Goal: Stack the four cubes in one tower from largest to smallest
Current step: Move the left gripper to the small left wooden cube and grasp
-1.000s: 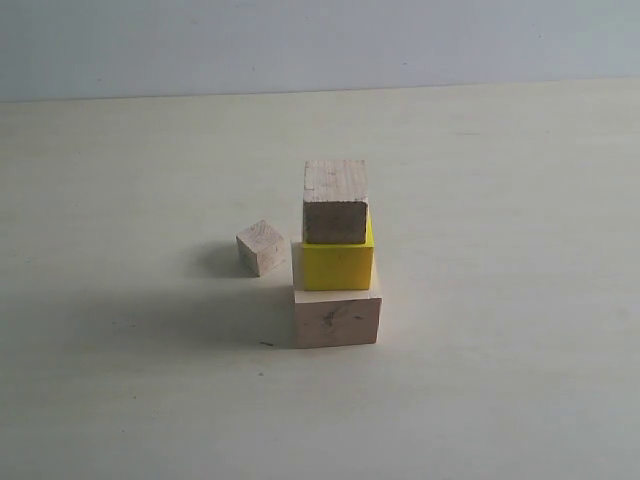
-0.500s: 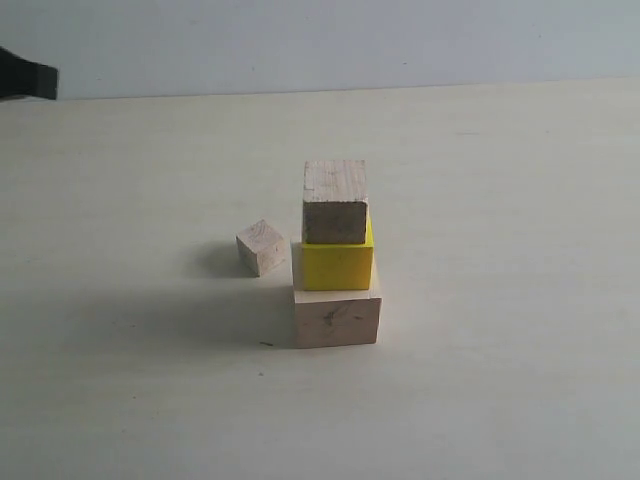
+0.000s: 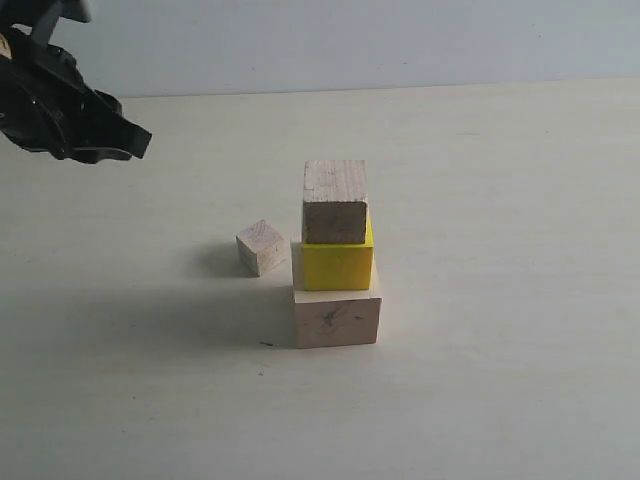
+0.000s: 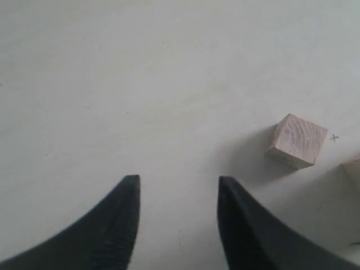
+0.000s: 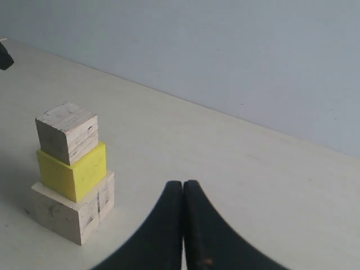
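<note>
We are holding the left gripper (image 4: 177, 187) open at far left, the right gripper (image 5: 183, 188) shut. The small cube (image 3: 261, 246) is sitting just left of the tower (image 3: 337, 265); a finger reaching in is risking toppling it.

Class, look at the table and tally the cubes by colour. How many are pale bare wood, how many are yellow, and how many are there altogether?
Pale wood: 3, namely the large cube, the medium cube and the small cube
Yellow: 1, the yellow cube
Total: 4
</note>
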You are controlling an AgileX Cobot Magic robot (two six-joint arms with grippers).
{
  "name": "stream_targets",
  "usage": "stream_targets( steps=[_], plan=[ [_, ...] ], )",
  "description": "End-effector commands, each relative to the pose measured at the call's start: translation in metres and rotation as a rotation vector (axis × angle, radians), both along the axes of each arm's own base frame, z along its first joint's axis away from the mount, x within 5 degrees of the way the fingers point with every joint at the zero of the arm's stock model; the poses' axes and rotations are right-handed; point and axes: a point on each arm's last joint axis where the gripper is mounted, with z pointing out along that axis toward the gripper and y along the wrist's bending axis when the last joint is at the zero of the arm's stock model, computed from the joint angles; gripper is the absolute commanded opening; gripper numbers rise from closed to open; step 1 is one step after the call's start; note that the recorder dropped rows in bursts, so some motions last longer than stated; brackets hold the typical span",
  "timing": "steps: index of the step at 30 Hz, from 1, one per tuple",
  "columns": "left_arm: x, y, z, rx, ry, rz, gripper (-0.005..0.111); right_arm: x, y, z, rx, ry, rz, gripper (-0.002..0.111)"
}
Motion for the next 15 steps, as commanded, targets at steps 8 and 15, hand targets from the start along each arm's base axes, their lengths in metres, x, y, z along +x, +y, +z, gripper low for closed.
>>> stream_targets(
  steps=[8, 15],
  plan=[
    [0.013, -0.031, -0.023, -0.101, 0.164, -0.204, 0.082, -0.001, -0.001, 0.001, 0.004, -0.018, 0.0, 0.0],
    [0.024, -0.037, -0.047, -0.069, 0.214, -0.255, 0.081, -0.001, -0.001, 0.001, 0.004, -0.018, 0.0, 0.0]
  ],
)
